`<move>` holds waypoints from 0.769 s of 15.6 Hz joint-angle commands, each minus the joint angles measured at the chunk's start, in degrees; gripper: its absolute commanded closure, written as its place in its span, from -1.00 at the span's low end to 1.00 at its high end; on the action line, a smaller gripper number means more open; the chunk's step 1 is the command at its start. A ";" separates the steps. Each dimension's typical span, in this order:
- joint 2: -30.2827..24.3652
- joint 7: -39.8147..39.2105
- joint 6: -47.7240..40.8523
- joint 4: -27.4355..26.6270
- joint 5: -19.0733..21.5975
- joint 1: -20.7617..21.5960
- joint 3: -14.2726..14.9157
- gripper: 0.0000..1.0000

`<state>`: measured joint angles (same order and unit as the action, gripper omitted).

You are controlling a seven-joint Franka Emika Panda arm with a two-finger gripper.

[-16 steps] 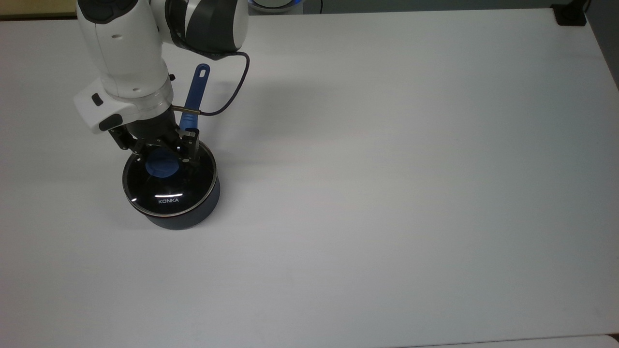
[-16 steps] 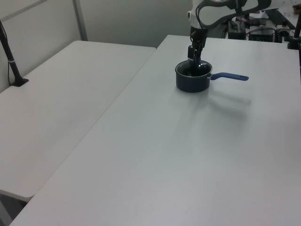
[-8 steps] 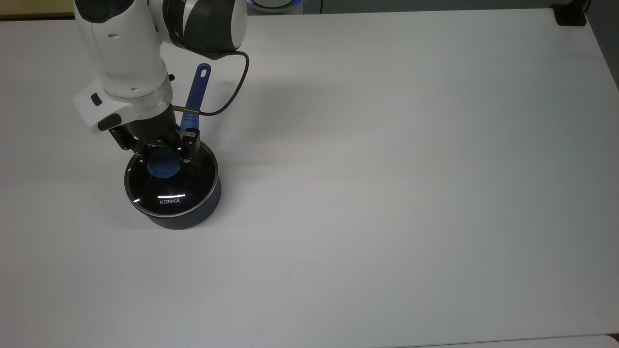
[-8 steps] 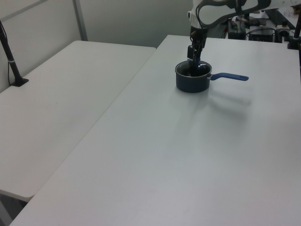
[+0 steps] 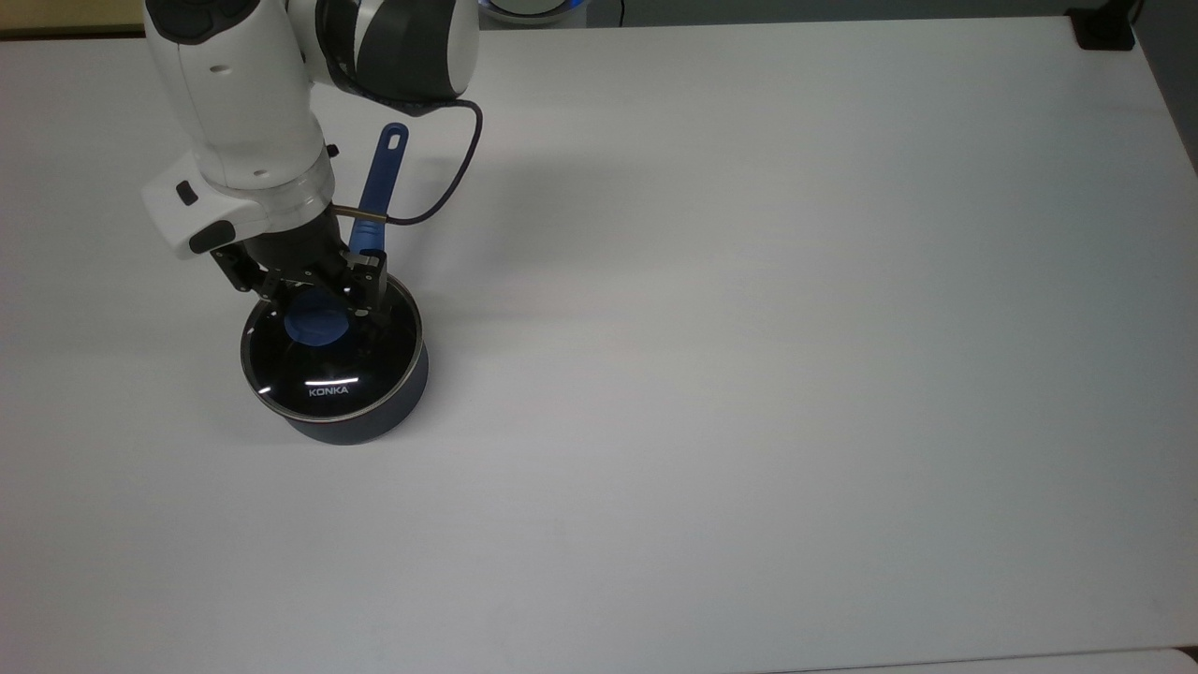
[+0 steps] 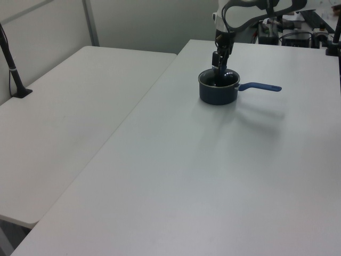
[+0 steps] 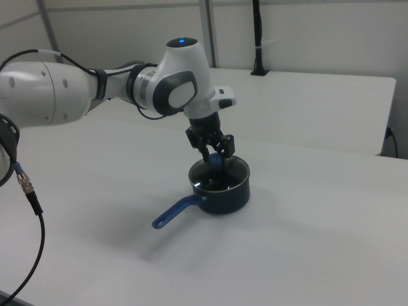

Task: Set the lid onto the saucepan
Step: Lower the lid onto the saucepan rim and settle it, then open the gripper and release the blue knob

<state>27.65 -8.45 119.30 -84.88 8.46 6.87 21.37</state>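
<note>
Round clear glass lid (image 5: 329,360) seated on small black saucepan (image 5: 360,421) | gripper (image 5: 320,301) closed on the lid's blue knob (image 5: 314,321) — knob held | straight lift advised — once knob is released.

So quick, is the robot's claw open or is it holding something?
Gripper: closed, holding the blue knob of the lid, which sits on the saucepan.

A lab or test room — plain white tables (image 6: 176,176) pushed side by side, bare partition walls (image 7: 306,38), clamped black posts (image 6: 13,69), and a white robot arm (image 7: 95,86) trailing cables.
</note>
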 commanded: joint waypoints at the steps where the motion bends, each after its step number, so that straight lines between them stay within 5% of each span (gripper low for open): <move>1: 0.39 -0.51 1.55 -1.51 1.30 0.69 0.60 -0.83; 2: 0.39 -0.51 1.55 -1.60 1.21 0.69 0.60 -1.00; 12: -4.87 -0.16 -4.86 -1.78 0.42 0.95 0.69 -1.00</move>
<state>27.47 -8.45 118.42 -84.96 8.46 6.88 21.37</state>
